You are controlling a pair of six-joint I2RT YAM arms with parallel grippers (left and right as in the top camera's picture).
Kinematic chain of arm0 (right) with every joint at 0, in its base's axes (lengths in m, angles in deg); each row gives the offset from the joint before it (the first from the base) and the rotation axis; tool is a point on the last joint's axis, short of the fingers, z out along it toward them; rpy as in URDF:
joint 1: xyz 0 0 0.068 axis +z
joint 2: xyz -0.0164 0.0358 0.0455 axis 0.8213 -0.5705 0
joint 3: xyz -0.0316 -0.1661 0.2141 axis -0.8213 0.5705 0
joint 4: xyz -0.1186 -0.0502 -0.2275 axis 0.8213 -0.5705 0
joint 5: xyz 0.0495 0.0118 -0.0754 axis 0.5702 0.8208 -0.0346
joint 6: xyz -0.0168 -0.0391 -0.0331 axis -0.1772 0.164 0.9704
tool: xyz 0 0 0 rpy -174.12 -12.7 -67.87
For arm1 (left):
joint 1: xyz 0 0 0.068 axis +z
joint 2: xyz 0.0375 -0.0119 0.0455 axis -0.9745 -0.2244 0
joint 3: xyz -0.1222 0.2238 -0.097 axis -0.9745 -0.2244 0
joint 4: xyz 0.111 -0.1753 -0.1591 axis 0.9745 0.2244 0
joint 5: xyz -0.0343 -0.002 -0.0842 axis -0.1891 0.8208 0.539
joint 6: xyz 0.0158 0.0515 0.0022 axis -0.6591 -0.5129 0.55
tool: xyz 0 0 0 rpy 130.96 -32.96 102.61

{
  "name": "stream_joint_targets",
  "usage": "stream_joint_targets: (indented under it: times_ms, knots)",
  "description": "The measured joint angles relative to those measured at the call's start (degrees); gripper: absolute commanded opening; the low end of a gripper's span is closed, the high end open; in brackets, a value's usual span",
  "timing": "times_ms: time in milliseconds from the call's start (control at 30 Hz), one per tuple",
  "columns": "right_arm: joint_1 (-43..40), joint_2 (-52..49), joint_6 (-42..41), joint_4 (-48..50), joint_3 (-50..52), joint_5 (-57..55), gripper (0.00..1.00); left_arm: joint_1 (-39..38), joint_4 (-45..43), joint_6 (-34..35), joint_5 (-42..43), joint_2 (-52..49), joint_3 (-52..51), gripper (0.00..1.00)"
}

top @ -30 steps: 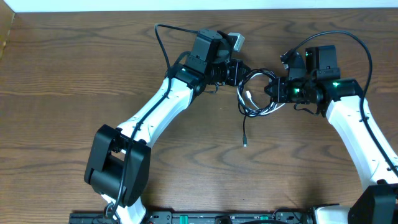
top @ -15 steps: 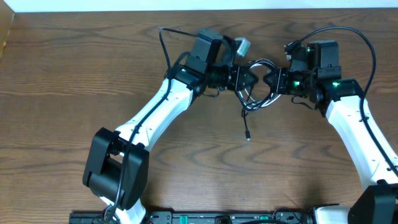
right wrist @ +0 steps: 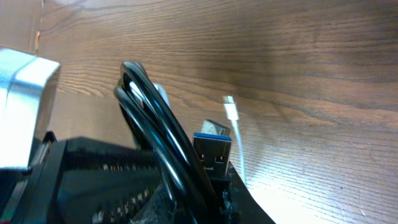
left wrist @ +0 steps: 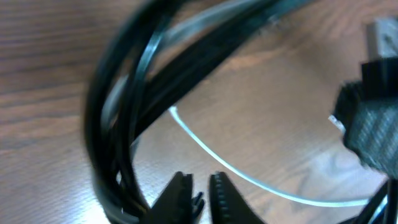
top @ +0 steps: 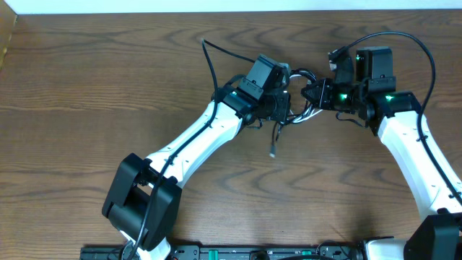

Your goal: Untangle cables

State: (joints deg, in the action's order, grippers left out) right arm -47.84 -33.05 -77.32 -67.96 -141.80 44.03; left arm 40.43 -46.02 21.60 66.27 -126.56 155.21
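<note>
Left gripper (left wrist: 200,193): its 2 fingertips are standing close together with a narrow slit of wood showing between them. A bit of black cable is showing between the tips in view, and I cannot tell whether it is clenched or let go.
Right gripper (top: 311,94): it is clamping the black cable (right wrist: 155,118), whose loops are running down into it beside a blue USB plug (right wrist: 212,149).
Left arm (top: 195,137): it is stretching diagonally from the lower left up and to the right, with its wrist bending over the bundle.
Right arm (top: 411,144): it is rising from the lower right, its wrist turning left and its gripper pointing at the left one, the 2 nearly meeting.
White cable (right wrist: 237,137): it is curving thinly above the surface (top: 86,87) beneath the black loops, its small plug hanging above the wood.
Bundle place: both cables are bunching between the 2 grippers, toward the far middle of the surface.
Loose end (top: 273,152): 1 cord is trailing out toward the near side, its plug dangling above the wood.
</note>
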Motion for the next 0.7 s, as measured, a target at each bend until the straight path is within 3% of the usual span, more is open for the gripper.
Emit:
stream_joint_targets:
  times_ms: [367, 500, 700]
  knots:
    - [-0.1, 0.0, -0.2, 0.2, 0.0, -0.2, 0.01, 0.1, 2.3, -3.6, -4.7, 10.1, 0.0, 0.54]
    - [-0.1, 0.0, -0.3, 0.2, 0.0, -0.2, 0.01, 0.2, 4.8, -3.6, -5.3, 14.3, 0.7, 0.57]
    - [-0.1, 0.0, -0.2, -0.1, 0.0, 0.5, 0.01, 2.2, 6.1, -3.6, -5.4, 12.0, 0.8, 0.63]
